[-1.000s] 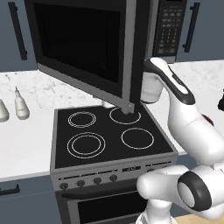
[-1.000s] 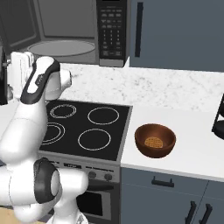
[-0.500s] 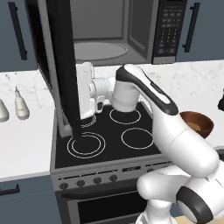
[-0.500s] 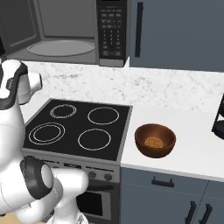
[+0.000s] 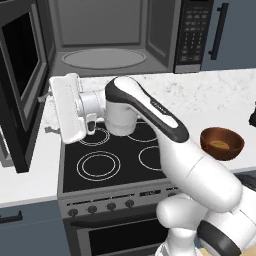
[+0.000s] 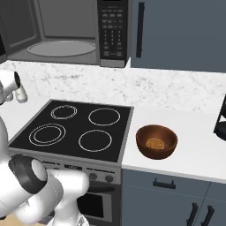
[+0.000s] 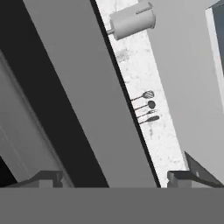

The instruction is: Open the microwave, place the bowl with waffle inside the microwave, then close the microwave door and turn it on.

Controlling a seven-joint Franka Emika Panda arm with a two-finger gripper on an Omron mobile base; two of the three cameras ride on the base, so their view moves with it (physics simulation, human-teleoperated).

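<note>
The microwave point(image 5: 107, 30) stands wide open, showing its grey interior and round turntable point(image 6: 62, 47); its keypad point(image 6: 112, 28) is at the right. The microwave door point(image 5: 20, 85) is swung out to the left. My gripper point(image 5: 47, 114) points left at the door's free edge and is open, with nothing held. In the hand view the door's grey edge point(image 7: 96, 109) runs up beyond my fingertips point(image 7: 43, 178), with both fingers on the door's inner side. The reddish-brown bowl point(image 6: 156, 141) sits on the counter right of the stove, with the tan waffle point(image 6: 154, 144) inside.
A black four-ring stove point(image 6: 75, 128) lies below my arm. A black appliance point(image 6: 220, 119) stands at the counter's far right. A dark cabinet with a vertical handle point(image 6: 140, 28) is right of the microwave. Utensils point(image 7: 146, 107) hang on the wall.
The microwave door has swung from half open to fully open at the left. My arm swept left with it, from over the stove's right side to its left edge.
</note>
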